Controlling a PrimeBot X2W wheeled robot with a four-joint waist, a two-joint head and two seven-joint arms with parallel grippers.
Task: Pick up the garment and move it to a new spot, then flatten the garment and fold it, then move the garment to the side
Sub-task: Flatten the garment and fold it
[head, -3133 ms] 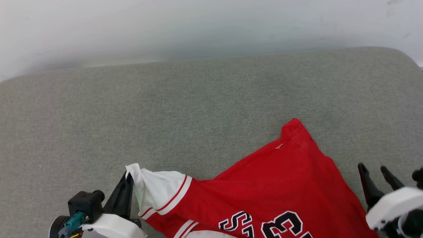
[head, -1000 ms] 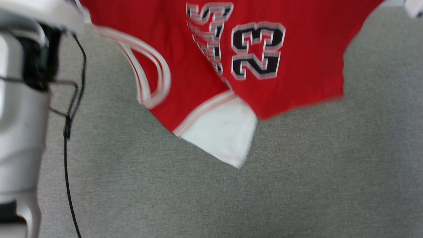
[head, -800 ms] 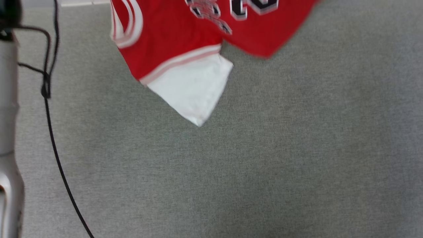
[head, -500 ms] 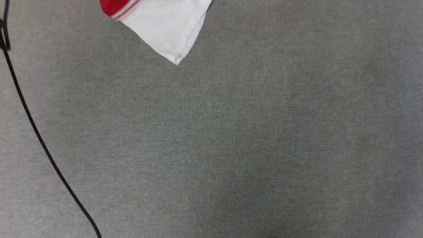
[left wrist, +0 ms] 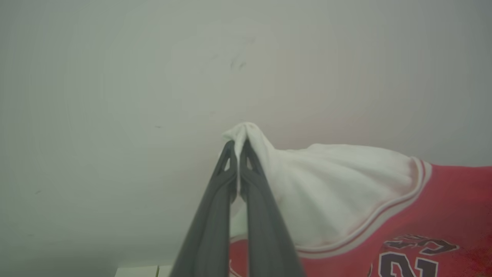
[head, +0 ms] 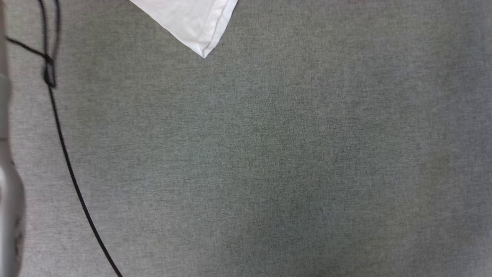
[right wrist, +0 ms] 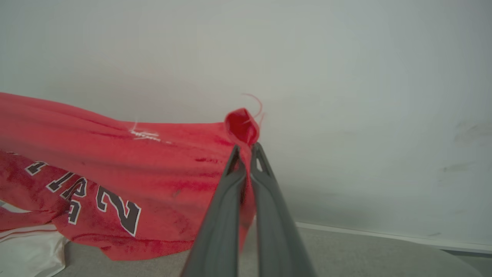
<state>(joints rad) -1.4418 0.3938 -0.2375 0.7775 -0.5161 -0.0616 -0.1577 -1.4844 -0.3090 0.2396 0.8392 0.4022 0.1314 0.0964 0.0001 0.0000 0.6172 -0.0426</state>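
The left tool (left wrist: 238,143) is clamped shut on a bunched corner of one white sleeve (left wrist: 338,184) of the red jersey (left wrist: 457,207). A tuft of cloth pokes out just past its fingertips, against a pale wall (left wrist: 134,77). The right tool (right wrist: 246,147) is pinched closed on a red corner of the jersey (right wrist: 153,161), where a loose thread curls up. The jersey hangs spread between the two tools, its upper edge sagging a little. The black, white-outlined print shows in both wrist views. In the right wrist view its lower edge and the other white sleeve (right wrist: 30,250) hang down by the grey fabric-covered table (right wrist: 346,254); whether they touch it cannot be told. In the head view a white sleeve corner (head: 188,19) points down from the top edge over the table (head: 288,161). A black cable (head: 65,154) runs down the left side beside a pale robot part (head: 7,200).
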